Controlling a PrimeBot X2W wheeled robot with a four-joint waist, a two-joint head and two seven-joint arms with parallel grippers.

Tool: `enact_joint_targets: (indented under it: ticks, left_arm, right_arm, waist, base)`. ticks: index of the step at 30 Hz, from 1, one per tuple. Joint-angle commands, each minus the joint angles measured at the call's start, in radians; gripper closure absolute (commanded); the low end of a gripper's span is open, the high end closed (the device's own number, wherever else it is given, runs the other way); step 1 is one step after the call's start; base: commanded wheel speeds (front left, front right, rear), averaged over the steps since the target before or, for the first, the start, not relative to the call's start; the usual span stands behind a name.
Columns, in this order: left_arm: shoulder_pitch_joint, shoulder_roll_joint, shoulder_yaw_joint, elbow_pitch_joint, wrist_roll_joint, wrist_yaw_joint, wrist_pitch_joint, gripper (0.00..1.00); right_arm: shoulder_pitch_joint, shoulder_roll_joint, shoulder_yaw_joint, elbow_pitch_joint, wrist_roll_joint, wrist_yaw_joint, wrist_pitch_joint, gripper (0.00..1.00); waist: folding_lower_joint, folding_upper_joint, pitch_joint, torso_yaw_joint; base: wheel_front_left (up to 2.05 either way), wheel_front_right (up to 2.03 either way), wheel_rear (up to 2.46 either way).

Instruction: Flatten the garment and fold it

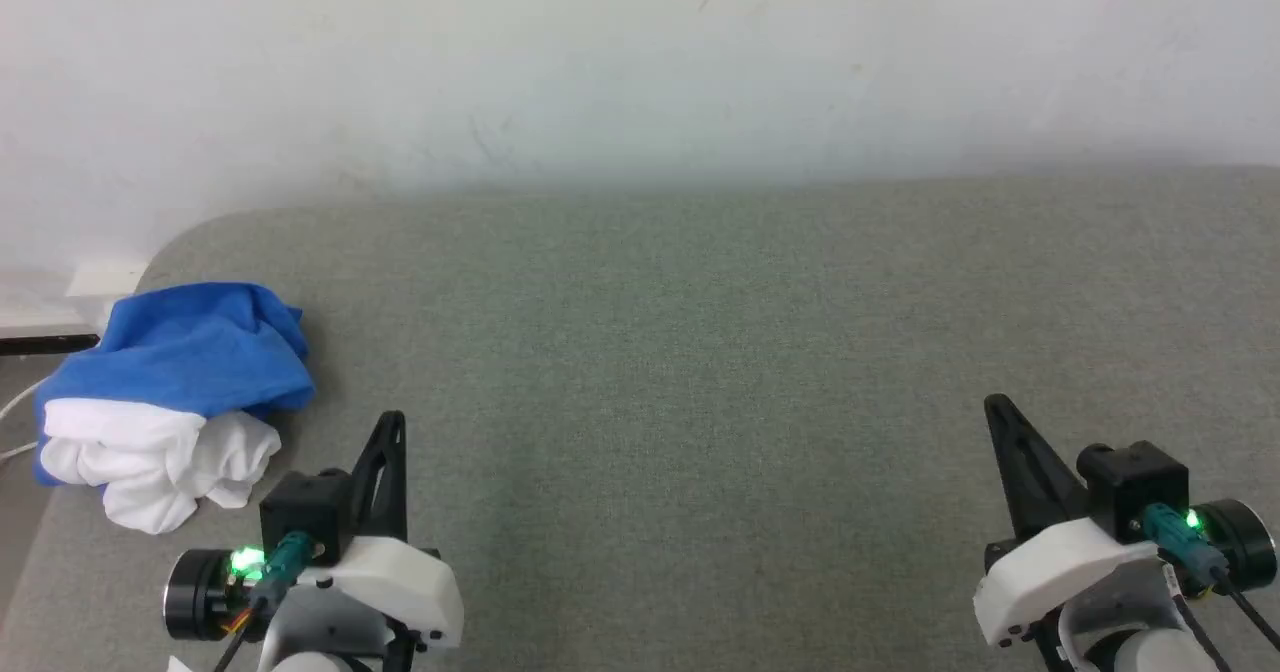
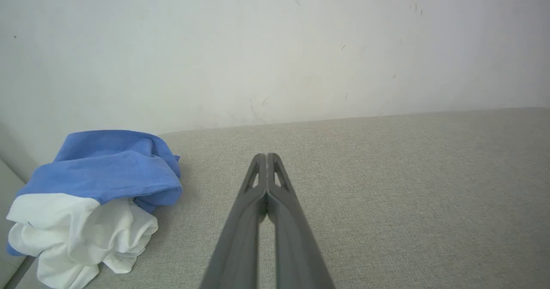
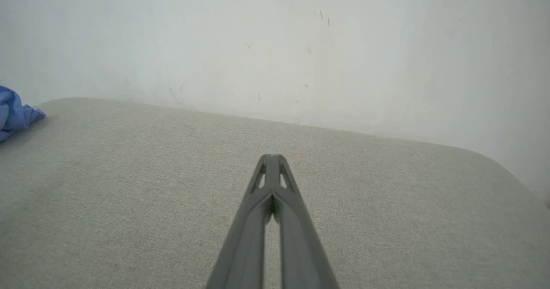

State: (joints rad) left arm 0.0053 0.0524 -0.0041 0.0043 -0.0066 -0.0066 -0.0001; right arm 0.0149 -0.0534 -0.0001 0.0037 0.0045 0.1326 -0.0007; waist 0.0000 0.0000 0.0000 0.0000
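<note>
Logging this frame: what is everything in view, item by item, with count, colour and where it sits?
garment: one, white and bright blue, bunched in a heap at the surface's left edge
surface: one, grey woven cloth, rounded corners, spans the head view
wall: one, white, lightly scuffed, behind the surface
dark strip: one, black, beyond the surface's left edge; cannot tell what it is
left gripper: one, dark fingers shut on nothing, lower left, apart from the garment
right gripper: one, dark fingers shut on nothing, lower right, over bare surface
</note>
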Motion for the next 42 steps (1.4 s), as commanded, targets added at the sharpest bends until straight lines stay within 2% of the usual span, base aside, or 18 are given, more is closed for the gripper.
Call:
enact_joint_targets:
  ticks: [1, 27, 28, 42]
  left_arm:
    - [-0.005, -0.002, 0.004, -0.004, 0.007, 0.007, 0.000, 1.00]
    - [-0.005, -0.002, 0.004, -0.004, 0.007, 0.007, 0.000, 1.00]
    - [0.000, 0.000, 0.000, 0.000, 0.000, 0.000, 0.000, 0.00]
    - [-0.019, 0.000, -0.023, 0.033, -0.010, 0.015, -0.025, 0.00]
  right_arm:
    - [-0.015, 0.003, 0.000, -0.004, -0.005, -0.002, 0.001, 1.00]
    - [-0.015, 0.003, 0.000, -0.004, -0.005, -0.002, 0.001, 1.00]
    - [0.000, 0.000, 0.000, 0.000, 0.000, 0.000, 0.000, 0.00]
    - [-0.007, 0.000, -0.006, 0.011, 0.004, 0.000, -0.016, 0.00]
  waist:
    - [0.0000, 0.0000, 0.000, 0.000]
    - [0.0000, 0.0000, 0.000, 0.000]
    - [0.0000, 0.0000, 0.000, 0.000]
    - [0.0000, 0.0000, 0.000, 0.014]
  base:
    - [0.00, 0.00, 0.00]
    - [0.00, 0.00, 0.00]
    - [0.00, 0.00, 0.00]
    - [0.00, 0.00, 0.00]
